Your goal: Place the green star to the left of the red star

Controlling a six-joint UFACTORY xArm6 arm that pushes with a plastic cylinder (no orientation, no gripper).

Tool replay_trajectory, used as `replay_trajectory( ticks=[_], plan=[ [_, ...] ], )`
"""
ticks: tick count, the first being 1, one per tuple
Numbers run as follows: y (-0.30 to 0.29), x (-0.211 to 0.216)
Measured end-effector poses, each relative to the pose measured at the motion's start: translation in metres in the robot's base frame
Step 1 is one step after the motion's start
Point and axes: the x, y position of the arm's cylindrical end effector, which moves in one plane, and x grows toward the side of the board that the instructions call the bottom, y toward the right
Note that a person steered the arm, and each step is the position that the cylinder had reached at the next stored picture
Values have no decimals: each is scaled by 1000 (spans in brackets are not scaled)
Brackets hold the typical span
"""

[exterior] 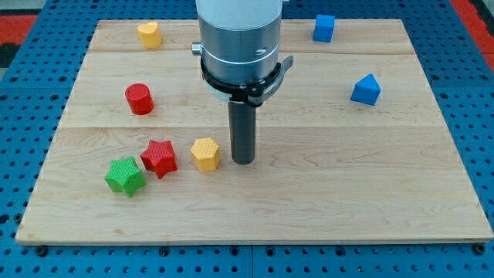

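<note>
The green star (125, 176) lies near the board's lower left, touching or almost touching the red star (159, 157), which sits just up and to its right. My tip (243, 161) rests on the board to the right of the yellow hexagon (205, 154), a small gap apart from it. The tip is well to the right of both stars.
A red cylinder (140, 99) stands above the stars. A yellow heart-like block (150, 34) is at the top left. A blue cube (324, 28) is at the top right and a blue triangular block (366, 89) at the right. The wooden board (347, 193) lies on a blue pegboard.
</note>
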Motion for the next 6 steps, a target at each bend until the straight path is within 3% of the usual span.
replay_trajectory(
  ticks=[2,4,6],
  plan=[
    [-84,41],
    [-175,39],
    [-135,-7]
  ],
)
